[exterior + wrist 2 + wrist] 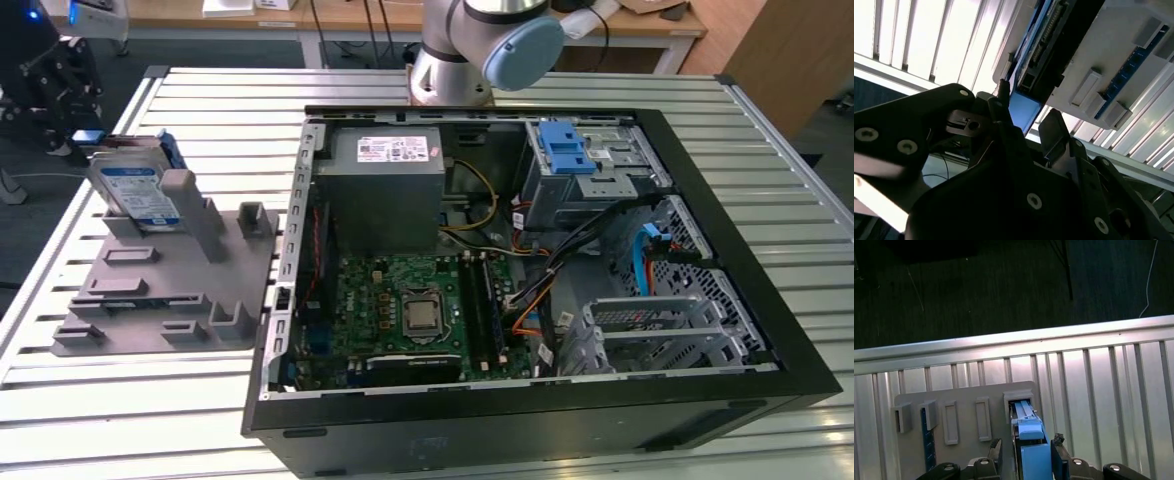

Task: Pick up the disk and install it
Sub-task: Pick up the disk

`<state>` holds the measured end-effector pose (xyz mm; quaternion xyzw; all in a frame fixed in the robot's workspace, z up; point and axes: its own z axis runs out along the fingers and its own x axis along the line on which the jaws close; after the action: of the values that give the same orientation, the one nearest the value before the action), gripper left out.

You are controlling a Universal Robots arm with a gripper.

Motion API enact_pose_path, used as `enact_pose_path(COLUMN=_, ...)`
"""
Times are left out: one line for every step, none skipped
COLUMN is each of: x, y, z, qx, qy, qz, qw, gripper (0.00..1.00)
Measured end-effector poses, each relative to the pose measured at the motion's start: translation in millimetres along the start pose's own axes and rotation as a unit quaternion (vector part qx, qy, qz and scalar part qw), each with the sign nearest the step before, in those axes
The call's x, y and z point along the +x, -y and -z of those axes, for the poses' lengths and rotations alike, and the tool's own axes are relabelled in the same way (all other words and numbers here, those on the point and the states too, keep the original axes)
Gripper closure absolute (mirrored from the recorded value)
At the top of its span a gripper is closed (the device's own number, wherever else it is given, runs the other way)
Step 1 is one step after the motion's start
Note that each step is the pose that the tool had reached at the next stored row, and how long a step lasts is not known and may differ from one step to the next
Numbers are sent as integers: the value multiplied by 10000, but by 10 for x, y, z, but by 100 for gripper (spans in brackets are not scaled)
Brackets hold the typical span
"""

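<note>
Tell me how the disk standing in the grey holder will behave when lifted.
Likely stiff: the disk is a flat metal slab with blue rails, so it shouldn't flex. Probably heavy for its size. It stands on edge in the grey holder, so it could bind or tip if the gripper pulls it off-vertical.

Exterior view: high, well back, looking down over the slatted table [200, 90]. First wrist view: straight down, close, on the disk [1028, 432] in its grey holder [964, 395] at the table's edge. Second wrist view slants in past my pincer [1026, 107], same disk.
</note>
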<state>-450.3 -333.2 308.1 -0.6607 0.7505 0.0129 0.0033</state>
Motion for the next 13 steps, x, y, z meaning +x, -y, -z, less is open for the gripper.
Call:
enact_pose_path(x=0, y=0, z=-8, qx=0, qy=0, qz=0, qw=10000, gripper=49)
enact_pose_path(x=0, y=1, z=-14, qx=-1, qy=0, qz=0, qw=10000, gripper=51)
enact_pose_path(x=0, y=1, z=-17, qx=-1, qy=0, qz=0, qw=10000, gripper=51)
enact_pose_path(x=1, y=1, z=-23, qx=0, qy=0, qz=0, qw=10000, gripper=58)
enact_pose_path(x=1, y=1, z=-28, qx=0, qy=0, qz=0, qw=10000, gripper=58)
enact_pose_path(x=1, y=1, z=-32, qx=-1, qy=0, qz=0, qw=10000, gripper=58)
enact_pose_path(x=1, y=1, z=-35, qx=-1, qy=0, qz=0, qw=10000, gripper=58)
enact_pose_path(x=1, y=1, z=-35, qx=-1, qy=0, qz=0, qw=10000, gripper=58)
enact_pose_path(x=1, y=1, z=-35, qx=-1, qy=0, qz=0, qw=10000, gripper=58)
enact_pose_path(x=1, y=1, z=-36, qx=-1, qy=0, qz=0, qw=10000, gripper=58)
enact_pose_path(x=1, y=1, z=-36, qx=-1, qy=0, qz=0, qw=10000, gripper=58)
enact_pose_path(x=1, y=1, z=-36, qx=-1, qy=0, qz=0, qw=10000, gripper=56)
enact_pose_path(x=1, y=1, z=-37, qx=0, qy=0, qz=0, qw=10000, gripper=56)
